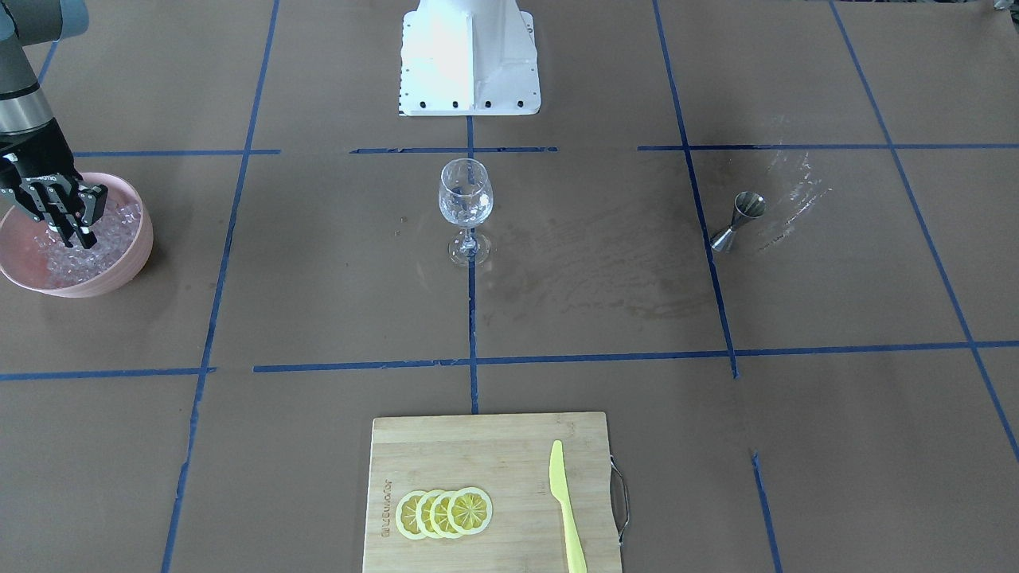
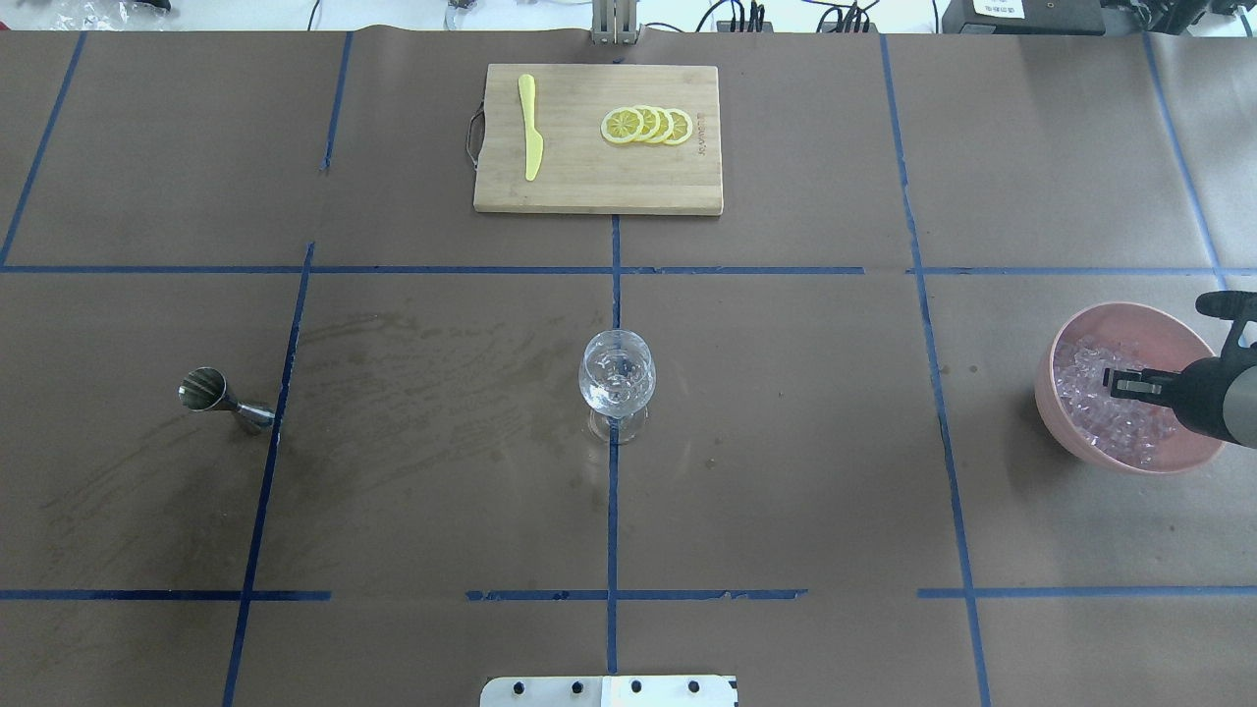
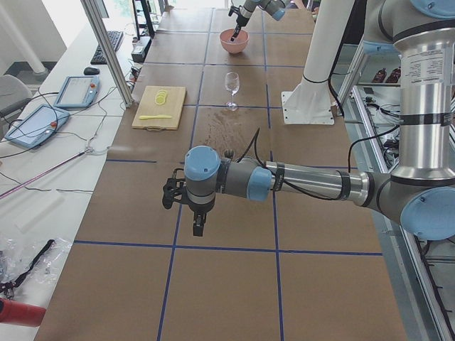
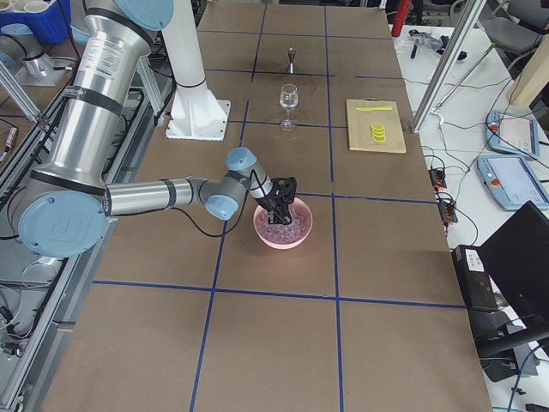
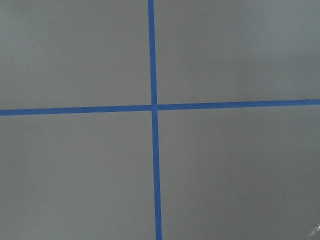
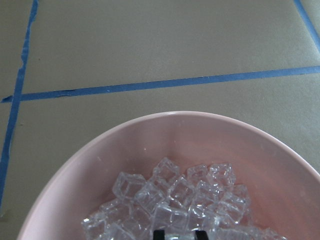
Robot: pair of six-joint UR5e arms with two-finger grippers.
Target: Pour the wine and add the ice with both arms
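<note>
**Layout, ordered from the robot outward.**

Nearest is the white base [image 1: 470,64], at the edge of the table [image 1: 318,278], which is covered in brown paper gridded w/ blue tape [image 2: 613,511].

Mid row, robot's L to R:
- The steel jigger [image 2: 224,396] stands just beside a tape line.
- The clear wine glass [image 2: 617,378] stands upright on the ctr tape line, well apart from the other items.
- The pink bowl [image 2: 1169,329] holds the ice [image 2: 1129,427] (a heap of small clear cubes across the bowl's bottom).

The R gripper [image 1: 77,236] points down into the bowl, its fingertips [image 6: 159,233] among the top cubes. The two tips stand close w/ a narrow gap. Whether a cube is pinched between them cannot be told.

Farthest is the bamboo cutting board [image 2: 589,187]. It carries four overlapping lemon slices [image 2: 648,125] and a yellow plastic knife [image 2: 531,128], lying apart from each other.

The L gripper [image 3: 198,229] shows only in the side view from the robot's L. It hangs fingers-down over bare paper, well apart from the jigger. Whether its fingers are apart or together cannot be told. Its wrist cam shows paper and a tape crossing.
</note>
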